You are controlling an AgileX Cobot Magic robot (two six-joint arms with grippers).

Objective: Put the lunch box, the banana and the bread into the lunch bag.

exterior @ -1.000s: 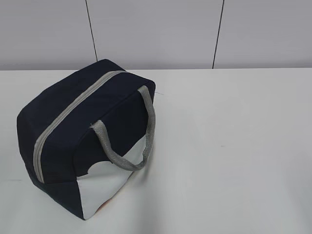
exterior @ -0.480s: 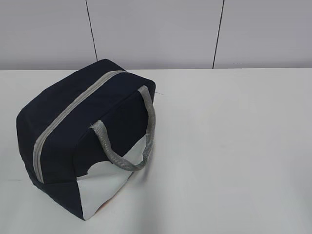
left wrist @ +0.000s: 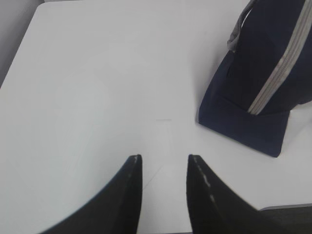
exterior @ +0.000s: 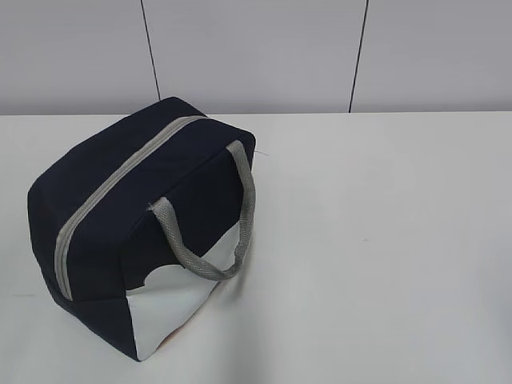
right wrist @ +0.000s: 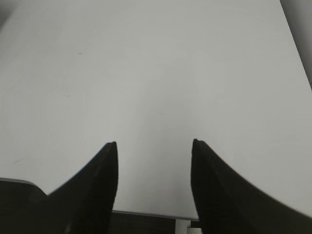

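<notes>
Apparently done or nearly: lunch bag [exterior: 136, 216] sits zipped on the white surface [exterior: 384, 240], left of centre; lunch box, banana, bread nowhere visible, presumably inside. Left end effector [left wrist: 163, 168] and right end effector [right wrist: 153, 151] hang spread and empty over bare surface, apart from the bag.

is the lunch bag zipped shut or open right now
Shut. The bag's grey zipper runs unbroken across the top, with no gap showing inside.

The lunch bag [left wrist: 261, 83] is cut off by the top and right edges of the left wrist view, showing only one end. In the exterior view its zipper [exterior: 112, 188] is closed, hiding the inside; neither gripper appears there.
</notes>
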